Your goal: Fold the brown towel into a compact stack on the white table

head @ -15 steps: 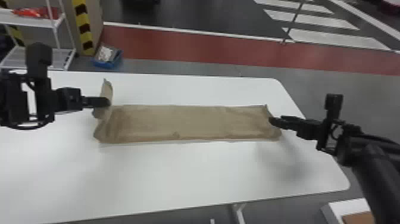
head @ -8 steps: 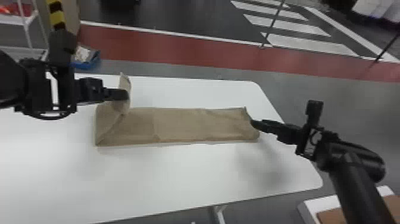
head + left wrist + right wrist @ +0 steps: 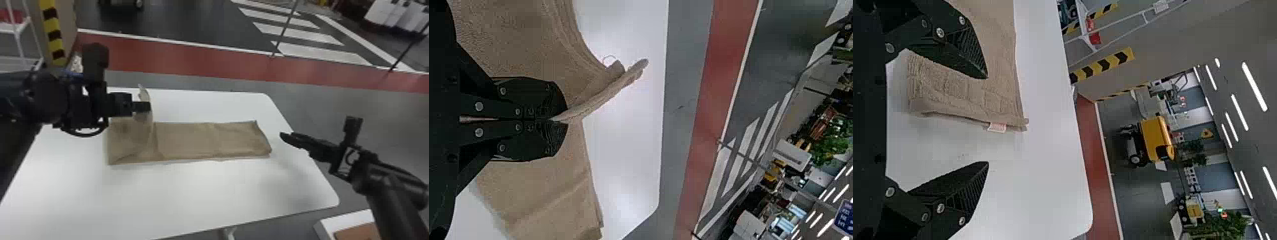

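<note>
The brown towel (image 3: 207,140) is lying on the white table (image 3: 223,191) as a long strip, and its long axis goes from left to right, roughly along the far table edge. One short end points to the right; near the left end, a part is lifted and stands up as a flap. The left gripper (image 3: 146,107) has its fingers pressed together, pinching the edge of this flap. The right gripper (image 3: 283,136) is just beyond the right end, with its fingers spread wide and holding nothing. A small label (image 3: 997,127) is on the towel's edge.
</note>
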Controlling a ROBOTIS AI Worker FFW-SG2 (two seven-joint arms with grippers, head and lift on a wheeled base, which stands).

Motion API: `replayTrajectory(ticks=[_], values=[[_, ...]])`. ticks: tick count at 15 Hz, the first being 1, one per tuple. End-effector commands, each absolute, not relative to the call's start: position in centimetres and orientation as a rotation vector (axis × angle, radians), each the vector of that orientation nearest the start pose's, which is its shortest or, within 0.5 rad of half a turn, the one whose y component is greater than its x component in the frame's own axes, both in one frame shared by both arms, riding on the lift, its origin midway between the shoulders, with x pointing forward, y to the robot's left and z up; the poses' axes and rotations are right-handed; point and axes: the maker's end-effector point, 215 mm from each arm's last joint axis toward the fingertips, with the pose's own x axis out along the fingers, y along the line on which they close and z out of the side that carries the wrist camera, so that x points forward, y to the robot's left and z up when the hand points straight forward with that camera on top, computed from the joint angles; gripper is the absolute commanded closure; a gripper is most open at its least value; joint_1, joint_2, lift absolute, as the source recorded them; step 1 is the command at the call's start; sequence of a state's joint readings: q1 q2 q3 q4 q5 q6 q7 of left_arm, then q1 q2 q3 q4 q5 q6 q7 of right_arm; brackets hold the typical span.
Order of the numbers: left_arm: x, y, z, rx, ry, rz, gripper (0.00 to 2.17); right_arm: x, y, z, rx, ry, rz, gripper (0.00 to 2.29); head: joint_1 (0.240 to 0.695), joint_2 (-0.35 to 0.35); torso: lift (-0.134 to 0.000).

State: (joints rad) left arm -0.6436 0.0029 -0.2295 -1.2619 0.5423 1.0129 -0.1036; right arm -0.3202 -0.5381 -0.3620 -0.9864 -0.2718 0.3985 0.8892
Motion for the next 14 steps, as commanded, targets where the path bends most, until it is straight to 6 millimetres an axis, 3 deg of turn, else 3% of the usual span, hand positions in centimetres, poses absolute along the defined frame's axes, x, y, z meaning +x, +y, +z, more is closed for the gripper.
replayTrajectory(ticks=[1, 7, 8, 10, 11, 14], values=[[64.8, -1.1, -34.3, -0.273, 0.710, -0.579, 1.74, 56.8, -52.2, -39.2, 0.244, 0.389, 0.291, 0.31, 0.649, -0.350, -0.120], [62.9, -5.6, -36.2, -0.265, 0.698, -0.627, 1.73, 57.1, -51.5, -39.4, 0.262, 0.381, 0.296, 0.31, 0.655, -0.350, -0.120], [63.0, -6.2, -36.4, -0.266, 0.678, -0.629, 1.58, 56.9, -51.5, -39.4, 0.268, 0.381, 0.297, 0.31, 0.657, -0.350, -0.120], [63.0, -7.1, -36.3, -0.290, 0.660, -0.639, 0.26, 56.6, -51.7, -39.8, 0.272, 0.390, 0.292, 0.31, 0.659, -0.350, -0.120], [62.7, -7.4, -36.7, -0.289, 0.667, -0.646, 0.00, 56.3, -51.6, -40.2, 0.274, 0.399, 0.291, 0.31, 0.660, -0.350, -0.120], [61.8, -7.7, -37.2, -0.274, 0.701, -0.669, 0.03, 56.1, -51.5, -40.6, 0.299, 0.423, 0.284, 0.31, 0.664, -0.350, -0.120]])
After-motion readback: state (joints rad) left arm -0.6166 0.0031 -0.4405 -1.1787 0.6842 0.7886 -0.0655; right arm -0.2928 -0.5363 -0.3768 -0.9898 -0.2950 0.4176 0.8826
